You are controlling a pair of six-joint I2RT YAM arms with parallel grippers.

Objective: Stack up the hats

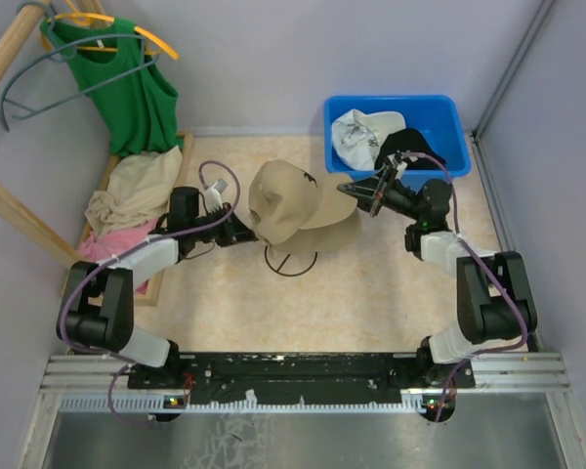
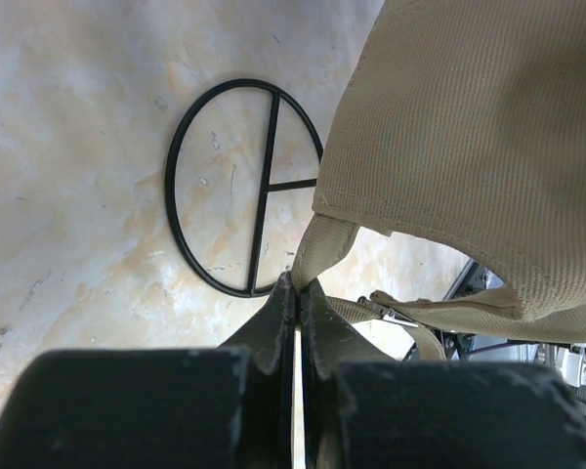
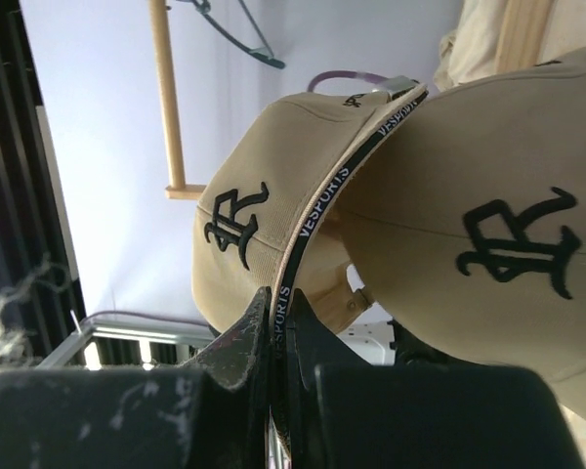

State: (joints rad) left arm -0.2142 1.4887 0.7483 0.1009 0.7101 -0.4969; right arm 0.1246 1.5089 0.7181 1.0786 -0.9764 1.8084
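One tan cap [image 1: 285, 203] hung above the middle of the worktop [image 1: 371, 283], carried between both arms over the other, which rested on a dark wire frame [image 2: 265, 186] whose round base sat on the surface below.

The left end effector [image 2: 295, 293] was pressed together on the rear strap [image 2: 322, 244] of one tan cap, a narrow folded band of the same finely ribbed twill as the crown. That hold probably kept the soft back of the cap from sagging shut. The right end effector [image 3: 278, 305] was pinching the edge of a stiff curved brim [image 3: 347, 176], right on a black trim line printed with small white letters. Gripped at strap and brim, the fabric was drawn out lengthwise, which I judge suited slipping one crown over the other.

From the right wrist, two rounded tan crowns showed side by side, each with a black embroidered logo. They overlapped at the brim, but it could not be told whether they were fully nested.

The white cap [image 1: 356, 137] and the black cap [image 1: 396, 145] lay slumped in the blue plastic bin [image 1: 451, 122] at the far right, not yet on any stack. The worktop itself was pale, smooth and mottled like stone.
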